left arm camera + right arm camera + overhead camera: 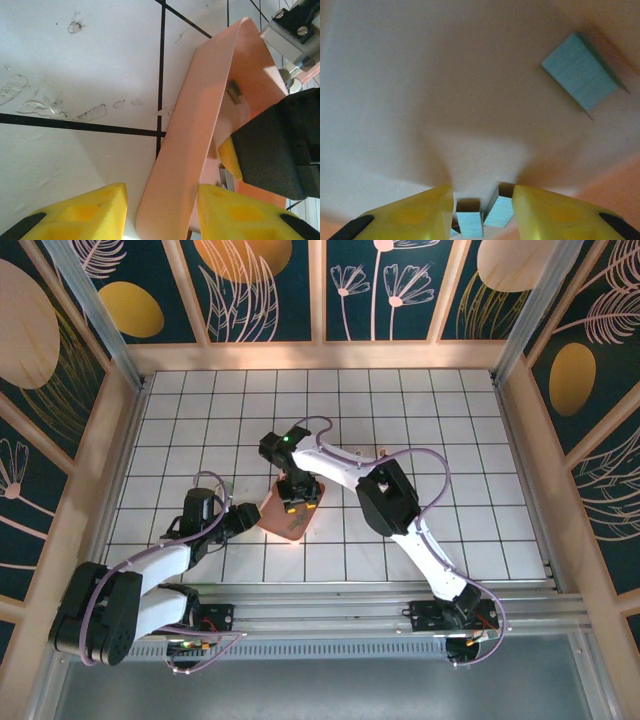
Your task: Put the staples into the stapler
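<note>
The pink tray (283, 521) lies at the table's middle; its inside (445, 100) shows pale in the right wrist view. My left gripper (252, 517) is at its left edge, yellow fingers part open around the tray's upright wall (200, 115), midpoint (161, 210). My right gripper (297, 502) reaches down into the tray, and its black and yellow finger (230, 157) shows beside the wall. Two short grey staples strips (470, 224) (499, 212) sit between the right gripper's (482, 210) fingers. Another staple strip (581, 77) lies loose on the tray floor, and a grey bit (233, 92) shows inside.
The white gridded tabletop (430, 430) is walled by a wooden frame (320, 355). Both arms come close together at the tray. Open tiles lie to the back and right.
</note>
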{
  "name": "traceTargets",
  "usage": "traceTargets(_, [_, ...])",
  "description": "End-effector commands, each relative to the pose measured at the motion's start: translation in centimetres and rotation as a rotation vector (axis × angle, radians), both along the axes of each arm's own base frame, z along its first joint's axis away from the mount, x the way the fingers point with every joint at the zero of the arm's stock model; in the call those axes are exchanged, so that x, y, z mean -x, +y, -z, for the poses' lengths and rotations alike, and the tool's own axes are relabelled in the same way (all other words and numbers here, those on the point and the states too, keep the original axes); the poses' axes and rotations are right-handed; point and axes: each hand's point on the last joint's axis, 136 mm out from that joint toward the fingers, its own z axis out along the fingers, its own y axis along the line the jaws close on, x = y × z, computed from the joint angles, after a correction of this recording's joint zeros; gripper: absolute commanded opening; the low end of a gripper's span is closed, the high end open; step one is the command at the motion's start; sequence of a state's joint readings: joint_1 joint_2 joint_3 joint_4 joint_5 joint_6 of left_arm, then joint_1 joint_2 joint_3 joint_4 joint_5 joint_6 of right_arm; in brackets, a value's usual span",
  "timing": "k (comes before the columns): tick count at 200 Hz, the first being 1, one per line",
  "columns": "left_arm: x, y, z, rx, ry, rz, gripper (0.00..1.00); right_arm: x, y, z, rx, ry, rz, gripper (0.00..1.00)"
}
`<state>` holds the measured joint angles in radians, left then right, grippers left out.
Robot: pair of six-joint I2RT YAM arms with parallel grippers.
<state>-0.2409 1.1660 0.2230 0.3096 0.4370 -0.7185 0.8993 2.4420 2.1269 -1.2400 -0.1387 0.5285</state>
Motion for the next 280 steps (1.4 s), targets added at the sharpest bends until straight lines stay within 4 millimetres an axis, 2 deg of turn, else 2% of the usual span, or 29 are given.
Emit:
traceTargets(1, [-0.6, 0.2, -0.5, -0.017, -0.018, -0.003, 0.41, 1.0, -0.8, 2.0, 0.038, 0.084, -0.002, 0.39])
traceTargets(28, [-0.6, 0.3, -0.4, -0.018, -0.017, -0.005, 0.41, 1.1, -0.6, 2.3, 0.028, 0.097, -0.005, 0.35])
traceTargets(45, [-0.6, 0.2, -0.6, -0.017, -0.021, -0.003, 0.41, 0.7, 0.3, 1.9, -0.014, 0.078, -0.004, 0.31])
traceTargets(67, [-0.6, 0.2, -0.6, -0.017, -0.020, -0.001, 0.41, -0.3, 2.3, 0.3, -0.114, 0.024, -0.009, 0.27])
traceTargets(92, [-0.8, 0.1, -0.8, -0.012, -0.028, -0.001, 0.41, -1.8, 4.3, -2.6, -0.228, -0.070, -0.013, 0.24])
traceTargets(118, [-0.9, 0.0, -1.0, -0.008, -0.032, 0.002, 0.41, -2.7, 4.8, -4.8, -0.283, -0.148, -0.010, 0.24])
traceTargets(134, [-1.0, 0.0, -1.1, -0.007, -0.033, 0.004, 0.41, -2.9, 4.7, -5.5, -0.289, -0.166, 0.000, 0.24])
traceTargets(176, [-1.1, -0.1, -1.2, -0.003, -0.037, 0.002, 0.41, -2.3, 2.3, -5.2, -0.175, -0.158, 0.034, 0.31])
traceTargets(211, [-1.1, -0.1, -1.2, -0.006, -0.037, 0.003, 0.42, -1.6, 1.2, -4.5, -0.121, -0.115, 0.029, 0.40])
traceTargets(280, [-1.1, 0.0, -1.2, -0.009, -0.039, 0.004, 0.42, -1.5, 1.0, -1.9, -0.074, -0.081, -0.006, 0.41])
